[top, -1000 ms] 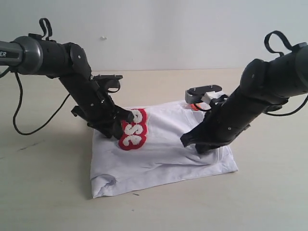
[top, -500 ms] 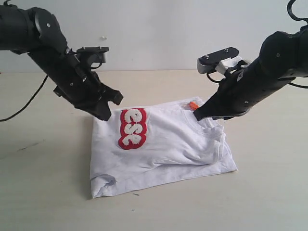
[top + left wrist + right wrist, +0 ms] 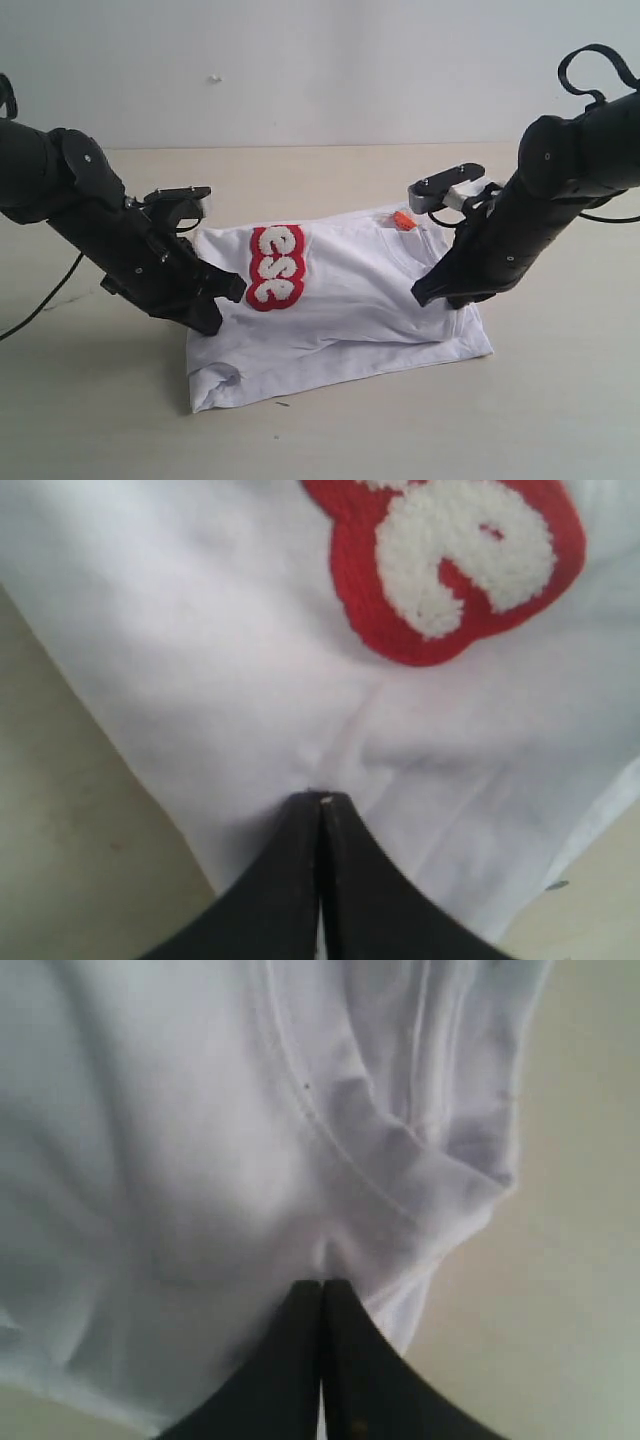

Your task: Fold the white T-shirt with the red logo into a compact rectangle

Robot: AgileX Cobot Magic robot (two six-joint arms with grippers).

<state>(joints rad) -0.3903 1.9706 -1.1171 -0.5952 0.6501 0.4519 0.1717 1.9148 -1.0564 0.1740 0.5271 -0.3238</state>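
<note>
The white T-shirt [image 3: 350, 310] is laid part-folded on the middle of the table [image 3: 100, 400], the red logo [image 3: 275, 265] shown near its left side and an orange tag [image 3: 402, 221] at its far edge. The left gripper [image 3: 320, 800] is set down on the shirt's left edge beside the logo, fingers pressed together without a gap. The right gripper [image 3: 321, 1285] is likewise closed, tips on the rumpled right side; whether cloth is nipped cannot be told for either.

T-shirt [image 3: 350, 300] = matt cloth; red logo [image 3: 273, 266] fuzzy; table [image 3: 100, 400] smooth, matt.
</note>
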